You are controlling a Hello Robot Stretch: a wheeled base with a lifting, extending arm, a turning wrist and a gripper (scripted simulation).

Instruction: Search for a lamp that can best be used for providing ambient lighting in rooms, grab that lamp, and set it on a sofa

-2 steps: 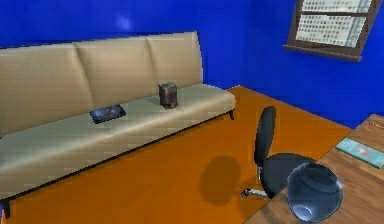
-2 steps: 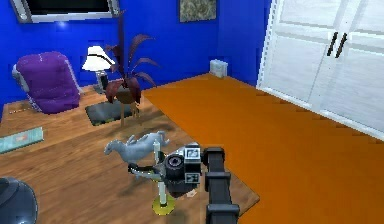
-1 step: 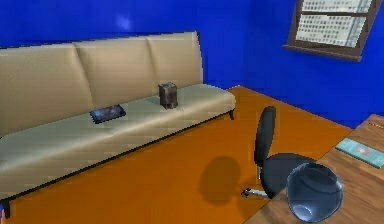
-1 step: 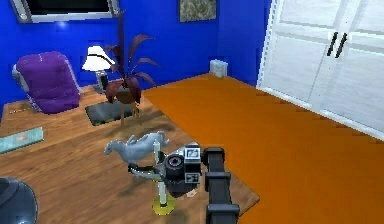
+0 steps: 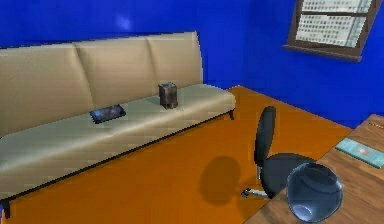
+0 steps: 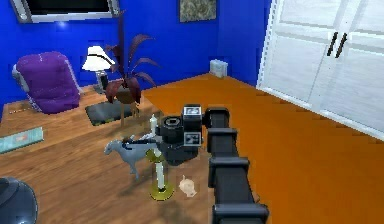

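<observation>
Wooden desk [image 6: 75, 170] carried the white-shaded lamp [image 6: 97, 59] at its far end, beside a plant [image 6: 128, 75]. Gripper [image 6: 165, 148] was at the desk's near end among a horse figure [image 6: 124, 152] and candle [image 6: 157, 165]; we couldn't tell if it held anything. We judged the grab step pending: reach farther toward the lamp, then the sofa [image 5: 100, 110] across from the desk.

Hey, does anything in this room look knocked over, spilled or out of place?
Nothing looks spilled or toppled. Mildly out of place: a dark flat thing and a small dark box sit on the sofa seat. The white-shaded lamp stands upright.
</observation>
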